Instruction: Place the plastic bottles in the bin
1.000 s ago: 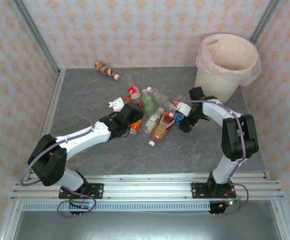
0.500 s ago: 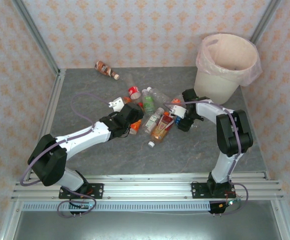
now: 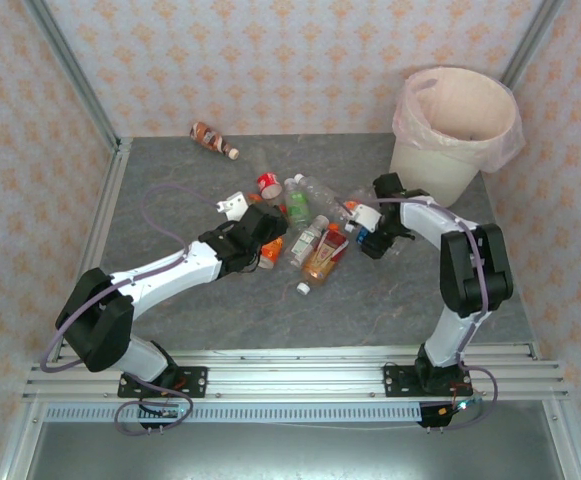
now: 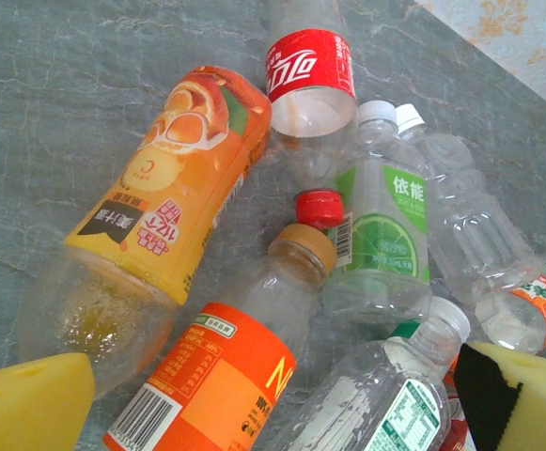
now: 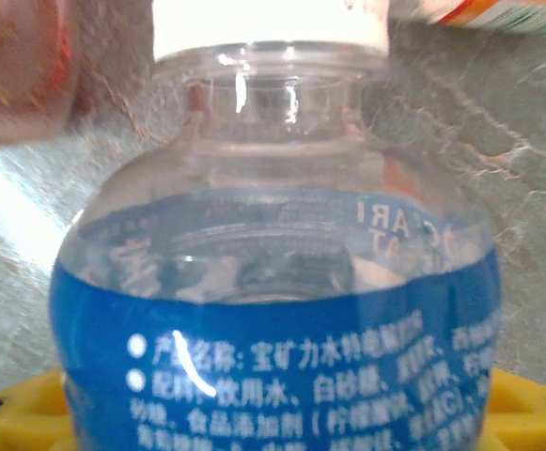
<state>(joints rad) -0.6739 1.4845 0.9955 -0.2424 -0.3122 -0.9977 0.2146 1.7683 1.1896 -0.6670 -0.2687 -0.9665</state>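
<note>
Lying in a loose heap at mid-table point(image 3: 400, 300), roughly ten plastic bottles point(image 3: 305, 215) overlap too much in the overhead view for a firm count. One brown bottle point(image 3: 213, 139) lies apart near the far-left corner. The single bin point(image 3: 435, 165), lined with a pink bag point(image 3: 505, 140), stands at the far right. The left gripper point(image 3: 266, 232) sits at the heap's left edge, the right gripper point(image 3: 368, 228) at its right edge, near the bin; both sets of jaws are too small to read here.

In the left wrist view seven bottles can be counted, several cut off by the frame, among them an orange juice bottle point(image 4: 174, 221), a red-label bottle point(image 4: 310, 66), a green-label bottle point(image 4: 385, 221) and an orange-label bottle point(image 4: 221, 376). The left gripper point(image 4: 273, 395) stands wide, its two yellow pads point(image 4: 28, 409) in the bottom corners, the orange-label bottle lying between them.

In the right wrist view one blue-label bottle point(image 5: 273, 319) with a white cap point(image 5: 271, 23) looms close, its base cut off. The right gripper point(image 5: 273, 427) is narrowed, yellow pads against both flanks.
</note>
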